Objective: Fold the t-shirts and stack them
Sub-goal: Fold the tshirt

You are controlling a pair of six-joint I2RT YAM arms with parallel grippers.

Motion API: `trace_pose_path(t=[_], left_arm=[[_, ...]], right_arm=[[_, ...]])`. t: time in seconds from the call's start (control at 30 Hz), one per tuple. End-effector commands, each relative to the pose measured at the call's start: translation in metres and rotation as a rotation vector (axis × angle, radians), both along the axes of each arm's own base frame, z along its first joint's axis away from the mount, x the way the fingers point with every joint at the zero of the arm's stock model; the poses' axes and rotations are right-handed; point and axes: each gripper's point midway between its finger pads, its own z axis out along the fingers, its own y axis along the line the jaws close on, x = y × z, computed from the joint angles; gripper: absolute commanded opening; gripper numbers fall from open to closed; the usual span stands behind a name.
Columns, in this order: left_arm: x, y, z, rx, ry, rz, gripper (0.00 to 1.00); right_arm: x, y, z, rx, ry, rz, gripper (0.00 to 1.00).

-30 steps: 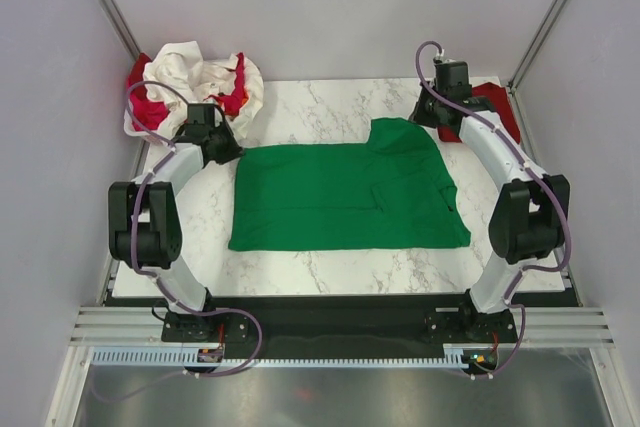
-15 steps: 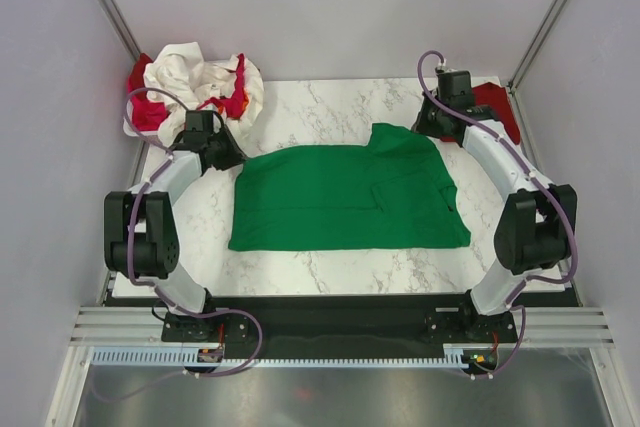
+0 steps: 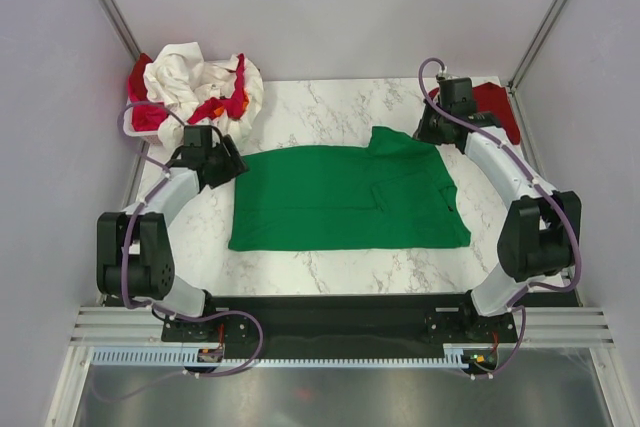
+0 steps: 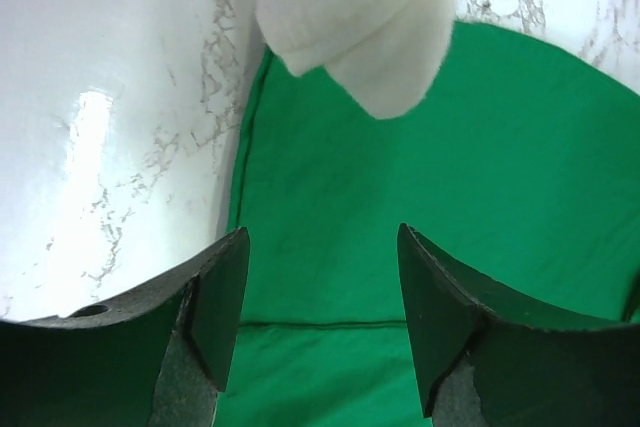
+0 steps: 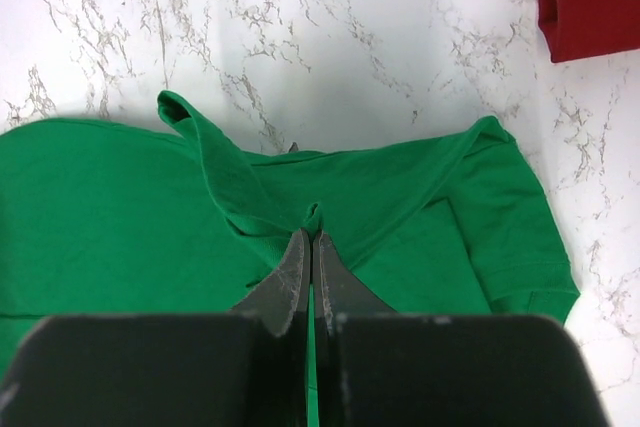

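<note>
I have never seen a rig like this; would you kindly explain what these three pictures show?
Two robot arms stand at the near edge of a marble table. One picture looks down from above; the other two come from wrist cameras. A green t-shirt lies spread out, a dark red t-shirt far right, a pile of crumpled shirts far left. The left gripper hangs open and empty over the green one's edge; the right gripper is shut, pinching a fold of it.

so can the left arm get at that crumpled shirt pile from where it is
Probably yes: the left gripper is open and empty right beside the pile, with nothing between them.
</note>
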Motion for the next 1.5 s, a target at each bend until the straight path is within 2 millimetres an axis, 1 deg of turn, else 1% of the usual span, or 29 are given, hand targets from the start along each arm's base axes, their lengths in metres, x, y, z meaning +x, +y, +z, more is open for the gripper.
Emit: trace_pose_path(t=[0.0, 0.03, 0.07, 0.13, 0.23, 0.27, 0.3, 0.33, 0.37, 0.43, 0.47, 0.5, 0.63, 0.67, 0.7, 0.73, 0.77, 0.87, 0.9, 0.97, 1.03, 1.07, 1.13, 1.17, 1.23, 1.27, 1.37, 1.4, 1.47], left_arm=[[0.021, 0.008, 0.013, 0.031, -0.052, 0.04, 0.67], [0.024, 0.007, 0.002, 0.032, -0.023, 0.039, 0.67], [0.032, 0.006, 0.007, 0.03, -0.036, 0.038, 0.66], [0.04, 0.005, -0.001, 0.027, -0.018, 0.029, 0.65], [0.05, 0.005, 0.002, 0.031, -0.035, 0.033, 0.64], [0.053, 0.006, 0.005, 0.031, -0.045, 0.036, 0.63], [0.055, 0.006, 0.006, 0.032, -0.052, 0.04, 0.63], [0.058, 0.007, 0.009, 0.031, -0.067, 0.044, 0.63], [0.06, 0.007, 0.012, 0.033, -0.077, 0.044, 0.62], [0.063, 0.008, 0.017, 0.037, -0.093, 0.046, 0.62], [0.065, 0.008, 0.021, 0.037, -0.104, 0.046, 0.62], [0.066, 0.008, 0.025, 0.034, -0.114, 0.052, 0.62], [0.062, 0.007, 0.032, 0.031, -0.134, 0.051, 0.61], [0.059, 0.008, 0.03, 0.031, -0.128, 0.051, 0.61], [0.057, 0.007, 0.034, 0.03, -0.14, 0.052, 0.6], [0.052, 0.008, 0.028, 0.035, -0.125, 0.059, 0.6], [0.049, 0.008, 0.028, 0.036, -0.128, 0.061, 0.6], [0.042, 0.009, 0.023, 0.044, -0.131, 0.074, 0.59], [0.042, 0.008, 0.022, 0.045, -0.133, 0.069, 0.59], [0.042, 0.008, 0.017, 0.046, -0.122, 0.069, 0.58], [0.044, 0.005, 0.018, 0.042, -0.128, 0.061, 0.57], [0.044, 0.001, 0.017, 0.041, -0.127, 0.05, 0.57], [0.051, -0.003, 0.021, 0.046, -0.149, 0.032, 0.57], [0.054, -0.009, 0.016, 0.048, -0.14, 0.013, 0.57], [0.065, -0.017, 0.022, 0.046, -0.16, -0.027, 0.57], [0.068, -0.024, 0.015, 0.048, -0.144, -0.047, 0.57], [0.081, -0.038, 0.016, 0.06, -0.152, -0.093, 0.57], [0.084, -0.039, 0.007, 0.073, -0.137, -0.101, 0.58], [0.09, -0.044, 0.006, 0.093, -0.135, -0.11, 0.58]], right_arm=[[-0.003, -0.005, 0.019, -0.013, -0.054, -0.007, 0.0], [-0.005, -0.007, 0.02, -0.019, -0.052, -0.016, 0.0], [-0.011, -0.009, 0.016, -0.027, -0.033, -0.023, 0.0], [-0.021, -0.01, 0.025, -0.017, -0.047, -0.022, 0.0], [-0.042, -0.009, 0.033, 0.003, -0.065, -0.006, 0.0], [-0.052, -0.01, 0.025, 0.001, -0.042, -0.008, 0.0], [-0.06, -0.01, 0.033, 0.017, -0.06, -0.016, 0.0], [-0.066, -0.008, 0.031, 0.024, -0.056, -0.016, 0.0], [-0.076, -0.008, 0.022, 0.031, -0.031, -0.017, 0.0], [-0.089, -0.003, 0.025, 0.066, -0.041, -0.021, 0.0], [-0.098, -0.002, 0.014, 0.065, -0.018, -0.02, 0.0], [-0.105, -0.002, 0.017, 0.073, -0.031, -0.019, 0.0], [-0.134, -0.008, -0.004, 0.072, -0.011, -0.052, 0.0], [-0.144, -0.012, -0.019, 0.065, 0.02, -0.08, 0.0], [-0.15, -0.014, -0.017, 0.077, 0.009, -0.094, 0.0], [-0.159, -0.019, -0.03, 0.064, 0.034, -0.122, 0.0], [-0.163, -0.027, -0.027, 0.065, 0.017, -0.18, 0.0], [-0.18, -0.041, -0.038, 0.079, 0.012, -0.305, 0.0], [-0.182, -0.05, -0.04, 0.063, -0.001, -0.352, 0.0], [-0.187, -0.053, -0.048, 0.068, -0.002, -0.374, 0.0], [-0.19, -0.05, -0.057, 0.076, 0.018, -0.369, 0.0], [-0.192, -0.049, -0.069, 0.067, 0.053, -0.364, 0.0], [-0.193, -0.045, -0.08, 0.065, 0.092, -0.343, 0.0], [-0.194, -0.043, -0.087, 0.06, 0.117, -0.332, 0.0], [-0.192, -0.037, -0.09, 0.078, 0.126, -0.302, 0.0], [-0.191, -0.036, -0.092, 0.081, 0.128, -0.296, 0.0], [-0.188, -0.034, -0.092, 0.085, 0.123, -0.282, 0.0], [-0.187, -0.033, -0.091, 0.085, 0.12, -0.275, 0.0], [-0.187, -0.032, -0.092, 0.085, 0.121, -0.265, 0.0]])
